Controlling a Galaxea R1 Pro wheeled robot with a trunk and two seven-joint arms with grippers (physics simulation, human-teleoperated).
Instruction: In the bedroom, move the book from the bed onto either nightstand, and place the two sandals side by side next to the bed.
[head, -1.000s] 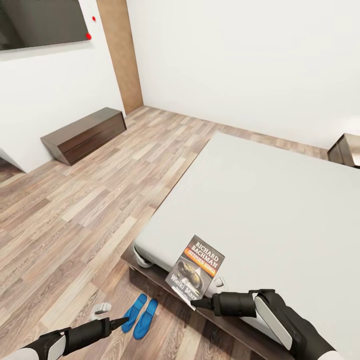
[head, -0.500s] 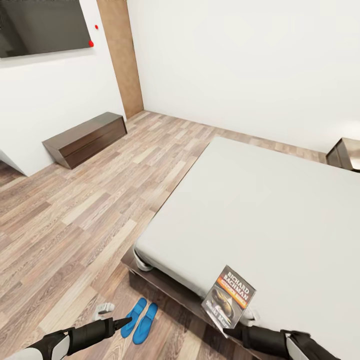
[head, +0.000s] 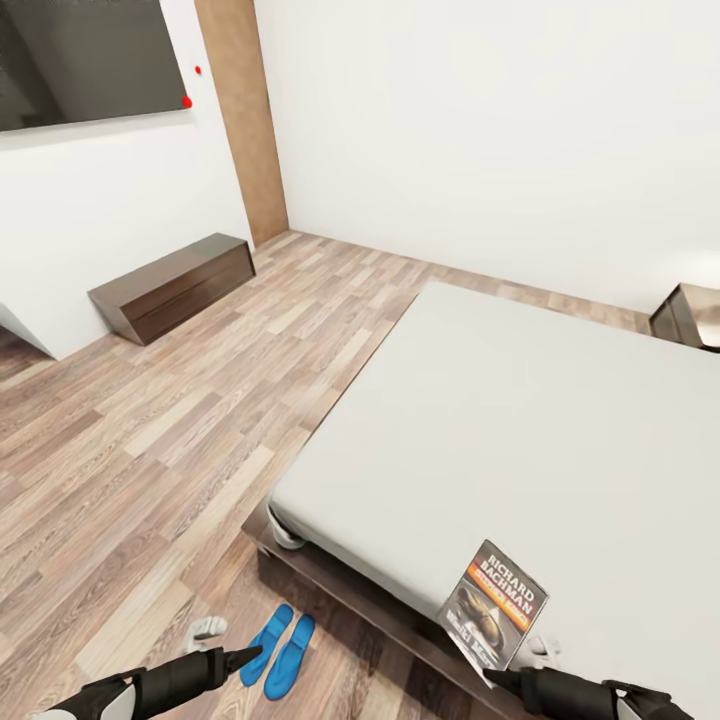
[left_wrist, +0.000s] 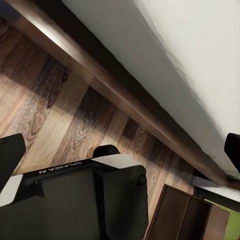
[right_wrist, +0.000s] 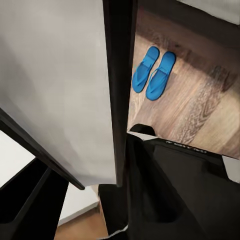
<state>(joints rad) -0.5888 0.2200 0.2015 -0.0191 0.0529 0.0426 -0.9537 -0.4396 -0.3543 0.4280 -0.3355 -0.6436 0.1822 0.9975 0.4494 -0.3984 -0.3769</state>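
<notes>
We see the bed (head: 520, 420) with a nightstand (head: 688, 315) far off at its head. Our right gripper (head: 497, 678) pinches the book (head: 497, 604) by its lower edge, upright; carried so, it may slip. The sandals (head: 277, 644) lie paired; the left gripper (head: 245, 657) seems open, empty.

The head camera looks forward and down from high up, taking in the bed (head: 520, 420) across the right of the frame and the plank floor (head: 150, 420) on the left. The left wrist camera sits close above the floor, facing the bed's dark frame (left_wrist: 115, 87). The right wrist camera looks down past the mattress edge to the two sandals (right_wrist: 153, 73) (also at the head view's lower left (head: 278, 640)).
</notes>
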